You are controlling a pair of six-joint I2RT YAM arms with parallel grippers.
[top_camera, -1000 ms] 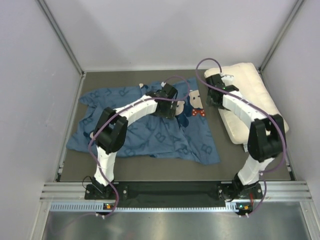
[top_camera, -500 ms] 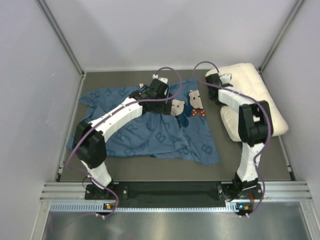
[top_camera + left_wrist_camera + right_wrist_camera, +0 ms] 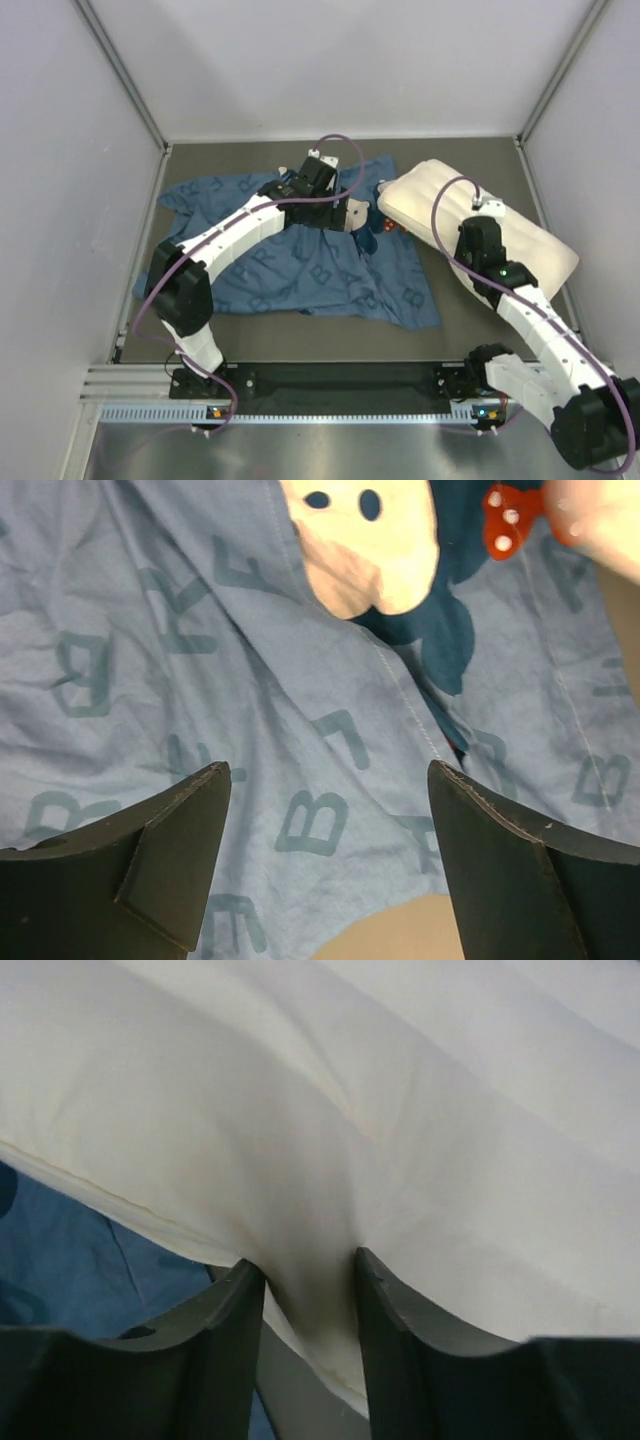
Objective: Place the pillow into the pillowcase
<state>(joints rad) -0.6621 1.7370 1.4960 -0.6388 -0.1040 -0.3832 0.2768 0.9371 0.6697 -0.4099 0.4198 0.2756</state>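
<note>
The right pincer (image 3: 308,1272) pinches the pillow (image 3: 430,200) beside the pillowcase (image 3: 290,270); the left pincer (image 3: 328,780), spread above it, should next grip its hem.

The pillow (image 3: 420,195) is soft, smooth cloth. The pillowcase (image 3: 300,270) is thin, wrinkly cloth. The tabletop (image 3: 240,160) looks dull, not shiny.

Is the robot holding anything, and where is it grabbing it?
The right claw pinches the pillow near its edge seam. The left claw, open over the pillowcase, holds nothing.
</note>
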